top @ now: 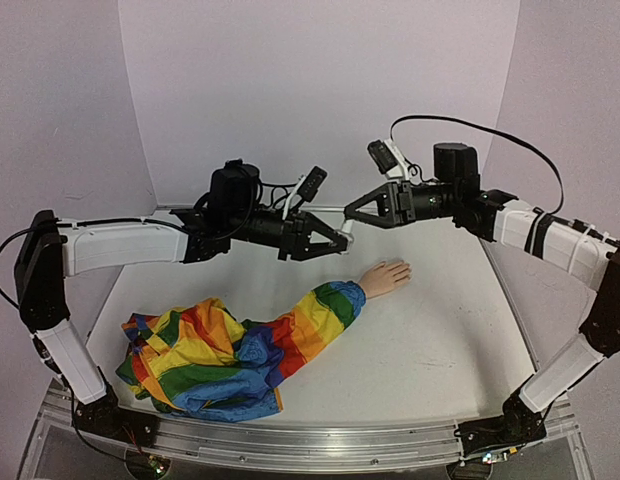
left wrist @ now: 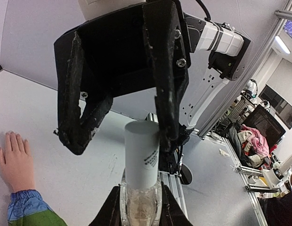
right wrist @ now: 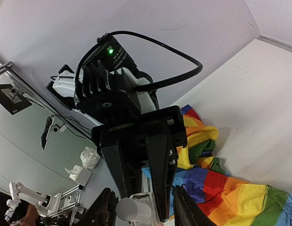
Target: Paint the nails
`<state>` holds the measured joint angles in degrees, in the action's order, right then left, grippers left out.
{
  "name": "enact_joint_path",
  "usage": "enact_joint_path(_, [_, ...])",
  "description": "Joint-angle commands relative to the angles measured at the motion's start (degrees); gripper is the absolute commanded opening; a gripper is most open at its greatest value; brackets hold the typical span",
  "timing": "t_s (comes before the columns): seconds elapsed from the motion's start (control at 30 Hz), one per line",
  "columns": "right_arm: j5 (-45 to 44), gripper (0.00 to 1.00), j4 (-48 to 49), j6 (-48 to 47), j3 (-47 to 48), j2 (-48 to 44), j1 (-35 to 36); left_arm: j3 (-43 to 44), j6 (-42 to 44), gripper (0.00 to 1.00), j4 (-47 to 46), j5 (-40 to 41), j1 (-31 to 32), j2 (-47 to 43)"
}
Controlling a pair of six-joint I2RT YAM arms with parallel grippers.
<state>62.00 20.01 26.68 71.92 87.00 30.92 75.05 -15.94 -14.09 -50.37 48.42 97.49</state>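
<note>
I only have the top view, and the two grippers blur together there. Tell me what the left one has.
Observer: The left gripper is shut on a small clear bottle with a white cap.
Operator: Report where the right gripper is relative to that cap.
Observer: The right gripper has its fingers on either side of the cap.
Operator: Say whether it has clamped.
Observer: No. The right wrist view shows a gap between the cap and one finger, so the jaws are open.
</note>
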Motion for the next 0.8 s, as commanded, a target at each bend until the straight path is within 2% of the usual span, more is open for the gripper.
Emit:
enact_joint_path(0.0, [3.63,0.37,4.99,0.34,-0.64,-1.04,0.67,3.87,-0.58,0.00,-3.67,-1.29,-0.17,0.32])
enact_joint_path(0.07, [3.46,0.30,5.10,0.56,-0.73,-0.96,0.78,4.09,-0.58,0.00,-3.75,-1.33,-0.18,0.57])
enact_joint_path(0.23, [3.35,0.20,5.60,0.83,-0.89,-1.13,0.97,3.80,-0.58,0.00,-3.84,0.63,-0.17,0.53])
enact_joint_path(0.37, [2.95,0.09,5.99,1.00,-1.50,-1.07,1.39,2.77,0.29,0.00,-3.84,7.01,-0.21,-0.23])
enact_joint_path(0.43, [2.18,0.01,6.09,1.30,-1.76,-0.73,1.71,1.78,1.46,0.00,-3.80,14.31,-0.15,-0.98])
enact_joint_path(0.53, [-1.53,0.00,6.09,1.84,-2.40,-0.16,2.91,-0.86,3.82,0.00,-2.90,36.72,0.63,-2.99])
enact_joint_path(0.63, [-9.41,0.00,5.92,3.35,-2.91,0.90,5.43,-1.70,11.40,0.00,-1.57,56.31,4.31,-4.87])
enact_joint_path(0.7, [-21.84,0.00,2.93,4.52,-2.03,1.78,8.21,-1.03,16.34,0.00,-1.62,62.97,6.92,-5.06])
enact_joint_path(0.77, [-41.61,0.00,-4.87,6.88,0.15,2.64,12.44,-0.05,21.48,0.00,-1.65,67.12,9.35,-4.47])
